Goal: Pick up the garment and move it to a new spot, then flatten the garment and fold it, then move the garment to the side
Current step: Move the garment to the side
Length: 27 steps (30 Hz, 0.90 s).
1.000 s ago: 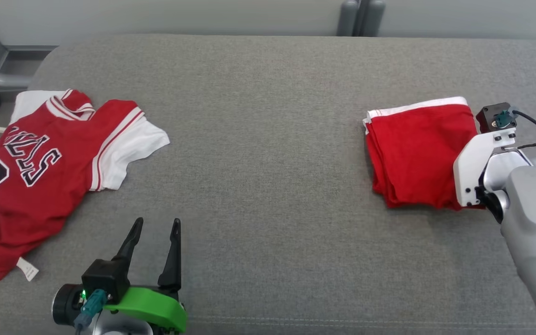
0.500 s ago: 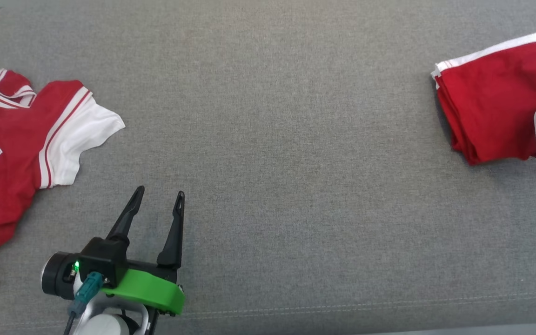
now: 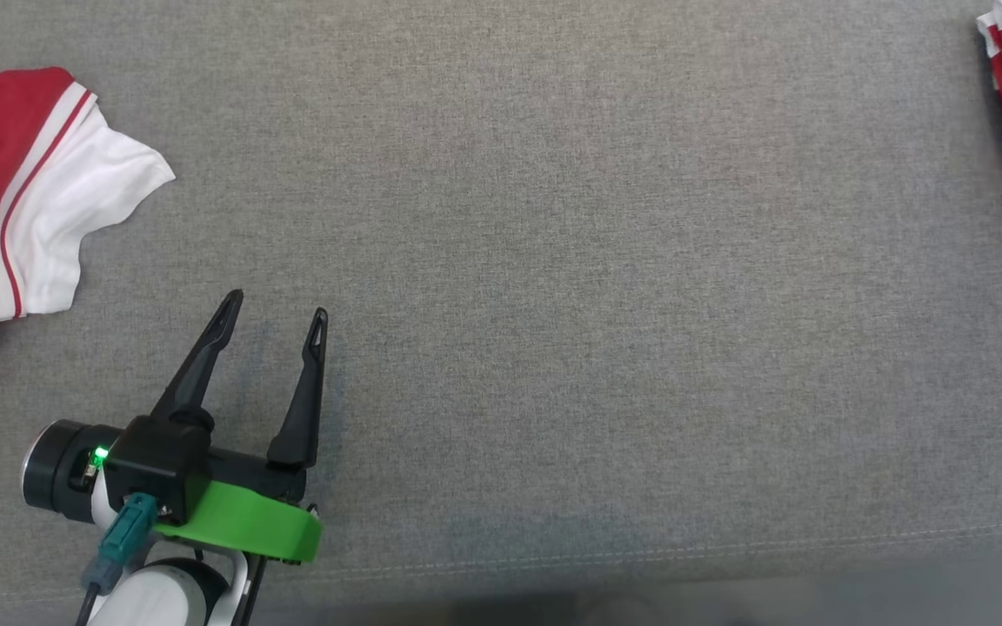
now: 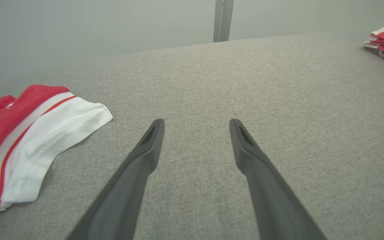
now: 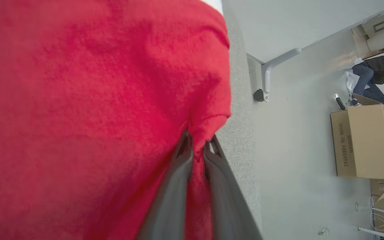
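I am pinching the folded red garment [image 5: 78,116] in my closed right fingers [image 5: 175,193] at the surface's [image 3: 597,261] right edge, apparently mid move-aside step, my left fingers [image 3: 197,382] hanging open and empty, so next I am needing a flat set-down, then release.

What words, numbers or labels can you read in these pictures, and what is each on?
On the cardboard box: dark print, turned sideways, too small to read.
On the red and white jersey: no lettering on the part in view.
On the folded red garment: none.
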Tool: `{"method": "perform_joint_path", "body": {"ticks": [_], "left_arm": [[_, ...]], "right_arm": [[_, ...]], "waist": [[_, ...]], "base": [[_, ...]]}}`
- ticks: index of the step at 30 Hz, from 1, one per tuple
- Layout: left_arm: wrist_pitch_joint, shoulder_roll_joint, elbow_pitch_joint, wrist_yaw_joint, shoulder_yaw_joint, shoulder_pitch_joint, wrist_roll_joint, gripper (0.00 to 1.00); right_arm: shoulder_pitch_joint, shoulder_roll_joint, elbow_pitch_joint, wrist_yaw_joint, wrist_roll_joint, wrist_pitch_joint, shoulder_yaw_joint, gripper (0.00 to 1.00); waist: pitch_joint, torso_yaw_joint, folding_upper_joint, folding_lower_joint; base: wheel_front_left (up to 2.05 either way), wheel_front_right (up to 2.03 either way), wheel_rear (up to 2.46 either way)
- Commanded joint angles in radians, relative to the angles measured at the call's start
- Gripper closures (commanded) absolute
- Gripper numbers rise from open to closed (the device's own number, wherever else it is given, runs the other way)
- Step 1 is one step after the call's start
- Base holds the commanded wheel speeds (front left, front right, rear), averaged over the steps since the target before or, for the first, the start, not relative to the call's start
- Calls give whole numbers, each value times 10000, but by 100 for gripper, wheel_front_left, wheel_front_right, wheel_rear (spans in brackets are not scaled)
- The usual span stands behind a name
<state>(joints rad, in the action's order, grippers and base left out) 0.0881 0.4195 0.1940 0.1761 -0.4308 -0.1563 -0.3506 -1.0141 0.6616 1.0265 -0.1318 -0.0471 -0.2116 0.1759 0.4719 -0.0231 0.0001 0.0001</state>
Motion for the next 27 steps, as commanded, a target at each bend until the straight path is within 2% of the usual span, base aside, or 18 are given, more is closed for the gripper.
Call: {"method": "perform_joint_path", "body": {"ticks": [1,6,7,8,9,16,19,23,27], "left_arm": [[-53,111,115,74,22,-141,96,0],[-227,251,373,110,-6,-174,184,0],[-246,267,408,121,-10,-174,192,0],[-246,267,408,121,-10,-174,192,0],[-267,281,439,127,-7,-184,198,0],[-345,270,434,169,-69,-269,169,0],[-237,136,308,105,-143,-282,50,0],[38,35,49,-81,-312,-303,6,0],[459,-183,-353,-261,-343,-214,-238,0]], "right_arm": [[130,114,57,21,212,180,-186,100],[385,405,182,21,1058,296,-713,100],[418,405,142,21,1191,400,-871,70],[418,405,142,21,1191,400,-871,70],[432,395,106,21,1339,457,-1102,0],[719,-131,-433,21,2368,1603,-1833,0],[752,-643,-708,20,2737,2497,-1913,0],[918,-1319,-809,20,2571,3444,-2069,0],[1239,-2225,-769,20,1379,4267,-2582,0]], "waist": [[263,10,-1,-1],[388,11,-1,-1],[391,10,-1,-1],[391,10,-1,-1],[398,8,-1,-1],[178,-27,-1,-1],[-136,41,-1,-1],[-641,202,-1,-1],[-1318,412,-1,-1]], "base": [[0,0,0],[0,0,0],[0,0,0],[0,0,0],[0,0,0],[0,0,0],[0,0,0],[0,0,0],[0,0,0]]}}
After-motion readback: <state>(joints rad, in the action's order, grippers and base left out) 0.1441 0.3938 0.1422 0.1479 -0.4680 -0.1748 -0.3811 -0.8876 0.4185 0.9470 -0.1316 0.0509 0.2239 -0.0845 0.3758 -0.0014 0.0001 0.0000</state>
